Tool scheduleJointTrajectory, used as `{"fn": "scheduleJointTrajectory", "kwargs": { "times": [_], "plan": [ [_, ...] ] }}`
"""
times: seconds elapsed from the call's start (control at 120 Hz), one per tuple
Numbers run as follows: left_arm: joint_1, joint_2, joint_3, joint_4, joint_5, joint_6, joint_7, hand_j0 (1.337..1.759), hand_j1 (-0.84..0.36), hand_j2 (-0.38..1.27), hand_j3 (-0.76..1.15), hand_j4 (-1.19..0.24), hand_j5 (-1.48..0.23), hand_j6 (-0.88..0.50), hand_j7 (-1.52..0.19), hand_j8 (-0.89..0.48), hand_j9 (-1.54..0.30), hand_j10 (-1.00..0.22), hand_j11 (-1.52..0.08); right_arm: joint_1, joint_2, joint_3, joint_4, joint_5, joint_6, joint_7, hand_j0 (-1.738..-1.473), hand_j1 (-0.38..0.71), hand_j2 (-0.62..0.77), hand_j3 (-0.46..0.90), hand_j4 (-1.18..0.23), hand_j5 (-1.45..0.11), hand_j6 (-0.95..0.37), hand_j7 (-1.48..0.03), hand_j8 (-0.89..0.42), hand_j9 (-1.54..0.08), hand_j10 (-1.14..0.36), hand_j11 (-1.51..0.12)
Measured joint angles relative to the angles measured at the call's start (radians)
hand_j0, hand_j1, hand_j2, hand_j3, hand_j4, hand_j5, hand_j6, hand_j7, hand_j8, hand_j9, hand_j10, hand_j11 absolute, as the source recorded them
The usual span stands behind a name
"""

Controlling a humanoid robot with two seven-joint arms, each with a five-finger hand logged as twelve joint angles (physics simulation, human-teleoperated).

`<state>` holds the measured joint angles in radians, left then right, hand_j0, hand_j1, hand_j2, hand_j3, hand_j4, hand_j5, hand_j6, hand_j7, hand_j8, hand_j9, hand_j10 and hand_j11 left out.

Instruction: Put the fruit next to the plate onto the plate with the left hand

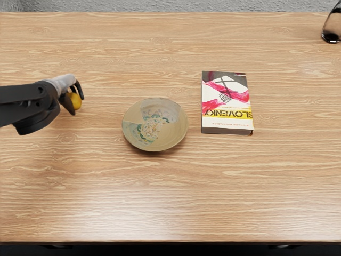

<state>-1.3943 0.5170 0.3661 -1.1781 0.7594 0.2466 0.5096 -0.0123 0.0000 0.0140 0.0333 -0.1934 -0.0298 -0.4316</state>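
Your left hand point(65, 94) has its fingers curled around the small yellow fruit point(75, 101), which shows between them at the hand's right side. You cannot tell whether the fruit is clear of the table point(170, 202). Well off to the hand's right sits the plate point(176, 120), showing only its mottled glaze. Just beyond it lies a book point(226, 102) whose cover reads "SLOVENKA", upside down in this view.

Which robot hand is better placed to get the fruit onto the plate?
Left: the left robot hand curls around the yellow fruit, left of the plate; the right arm is not in view.
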Motion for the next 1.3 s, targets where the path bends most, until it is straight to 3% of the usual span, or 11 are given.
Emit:
{"fn": "scheduleJointTrajectory", "kwargs": {
  "times": [0.267, 0.325, 0.542, 0.608, 0.883, 1.3],
  "plan": [
    [-0.064, -0.002, -0.066, -0.084, -0.060, -0.042, 0.003, 1.651, -0.24, 0.23, 0.00, -0.70, -1.00, -0.45, -1.02, -0.46, -1.00, -0.73, -1.00, 0.000, 0.000, 0.000, -0.001, 0.000, 0.000, 0.000, -1.658, -0.35, 0.00, 0.00, 0.00, 0.00, 0.00, 0.00, 0.00, 0.00, 0.00, 0.00],
    [-0.080, 0.001, -0.081, -0.104, -0.080, -0.060, 0.004, 1.650, -0.21, 0.10, 0.00, -0.70, -1.01, -0.45, -1.03, -0.46, -1.00, -0.73, -1.01, 0.000, 0.000, 0.000, 0.000, 0.000, 0.000, 0.000, -1.658, -0.35, 0.00, 0.00, 0.00, 0.00, 0.00, 0.00, 0.00, 0.00, 0.00, 0.00],
    [-0.113, 0.008, -0.139, -0.171, -0.148, -0.125, 0.003, 1.652, -0.29, 0.34, 0.00, -0.68, -1.03, -0.43, -1.03, -0.46, -1.00, -0.73, -1.01, 0.000, 0.000, 0.000, -0.001, 0.000, 0.000, 0.000, -1.658, -0.35, 0.00, 0.00, 0.00, 0.00, 0.00, 0.00, 0.00, 0.00, 0.00, 0.00],
    [-0.115, 0.017, -0.162, -0.185, -0.165, -0.158, 0.003, 1.652, -0.27, 0.29, 0.00, -0.68, -1.03, -0.44, -1.02, -0.46, -1.00, -0.73, -1.01, 0.000, 0.000, 0.000, 0.000, 0.000, 0.000, 0.000, -1.658, -0.35, 0.00, 0.00, 0.00, 0.00, 0.00, 0.00, 0.00, 0.00, 0.00, 0.00],
    [-0.133, 0.004, -0.219, -0.216, -0.218, -0.247, 0.005, 1.653, -0.27, 0.33, 0.00, -0.69, -1.03, -0.45, -1.01, -0.48, -1.00, -0.73, -1.00, 0.000, 0.000, 0.000, 0.000, 0.000, 0.000, 0.000, -1.658, -0.35, 0.00, 0.00, 0.00, 0.00, 0.00, 0.00, 0.00, 0.00, 0.00, 0.00],
    [-0.121, -0.096, -0.231, -0.204, -0.223, -0.250, 0.008, 1.652, -0.27, 0.32, 0.00, -0.70, -1.02, -0.46, -1.00, -0.48, -1.00, -0.73, -1.00, 0.000, 0.000, 0.000, 0.000, 0.000, 0.000, 0.000, -1.658, -0.35, 0.00, 0.00, 0.00, 0.00, 0.00, 0.00, 0.00, 0.00, 0.00, 0.00]
  ]
}}
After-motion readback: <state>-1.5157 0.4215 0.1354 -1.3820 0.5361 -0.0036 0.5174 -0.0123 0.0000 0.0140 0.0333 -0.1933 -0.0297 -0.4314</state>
